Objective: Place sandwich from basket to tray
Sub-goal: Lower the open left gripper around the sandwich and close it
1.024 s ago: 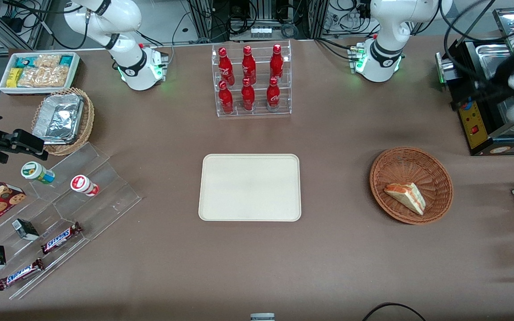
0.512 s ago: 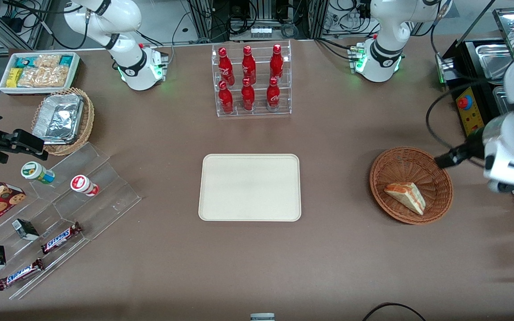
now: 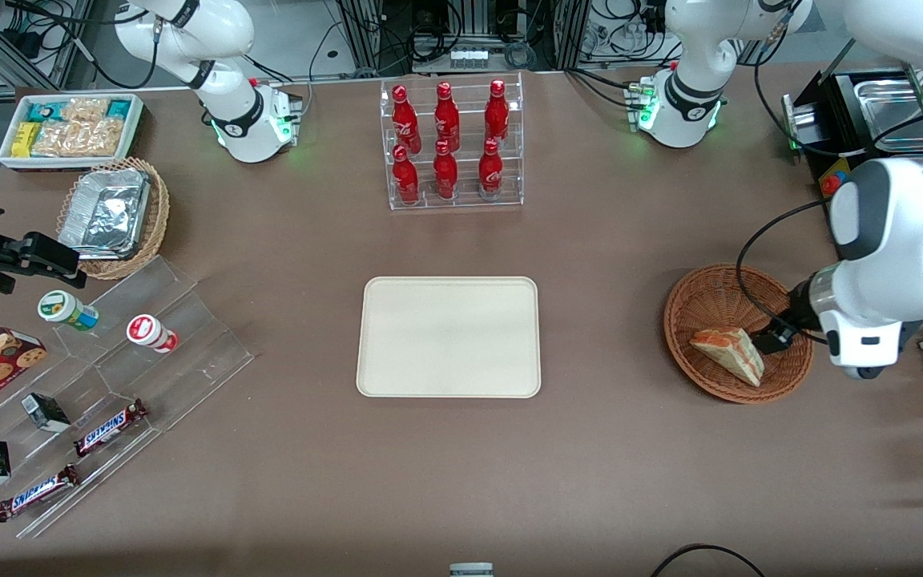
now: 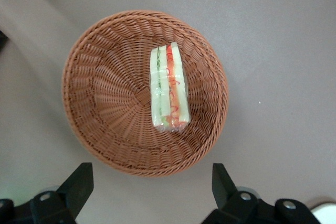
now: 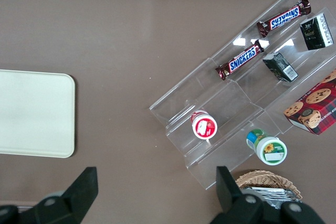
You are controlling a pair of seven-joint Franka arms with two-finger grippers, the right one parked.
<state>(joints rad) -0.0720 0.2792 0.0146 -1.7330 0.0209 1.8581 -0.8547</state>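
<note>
One open hand above basket rim

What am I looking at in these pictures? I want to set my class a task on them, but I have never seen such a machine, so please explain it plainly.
These are two white robot arms bolted to a brown table. One picture looks down on the table from the front; the other two come from cameras on the arms' wrists. Each arm ends in a gripper, two black fingers that pinch.

The working arm's gripper hovers open above a round wicker basket, holding nothing. In the basket lies a wrapped sandwich, standing on edge so the wrist camera shows its layers. The cream tray, nothing on it, waits mid-table. A rack of red bottles stands farther from the front camera than the tray. Toward the parked arm's end are clear shelves of snacks.
</note>
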